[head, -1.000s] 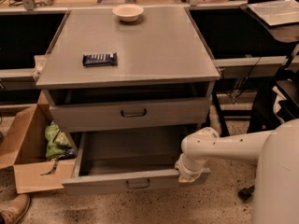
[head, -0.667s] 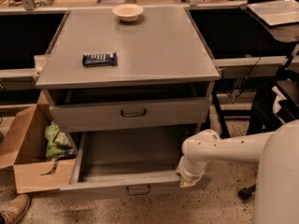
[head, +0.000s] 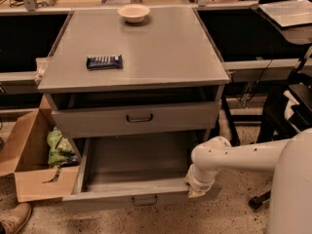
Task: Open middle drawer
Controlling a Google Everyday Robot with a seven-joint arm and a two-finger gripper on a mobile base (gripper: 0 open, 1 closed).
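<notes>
The middle drawer [head: 107, 198] of the grey cabinet is pulled far out toward me, and its grey inside [head: 136, 162] looks bare. Its small dark loop handle [head: 144, 199] sits at the centre of the front panel. My gripper [head: 197, 188] is at the end of the white arm [head: 243, 157], which reaches in from the right. It points down at the right end of the drawer's front rim and touches it. The drawer above [head: 97, 122], with its own loop handle [head: 140, 117], stands slightly out with a dark gap over it. The bottom drawer is hidden beneath.
A cream bowl [head: 133, 12] and a dark snack bar [head: 104, 61] lie on the cabinet top [head: 161, 52]. An open cardboard box [head: 29, 179] with a green bag [head: 59, 147] stands at the left of the drawer. A shoe [head: 12, 221] is bottom left. Dark furniture [head: 292, 111] stands to the right.
The middle drawer has slid further out toward me, and my gripper and arm have moved toward me with its front right corner.
</notes>
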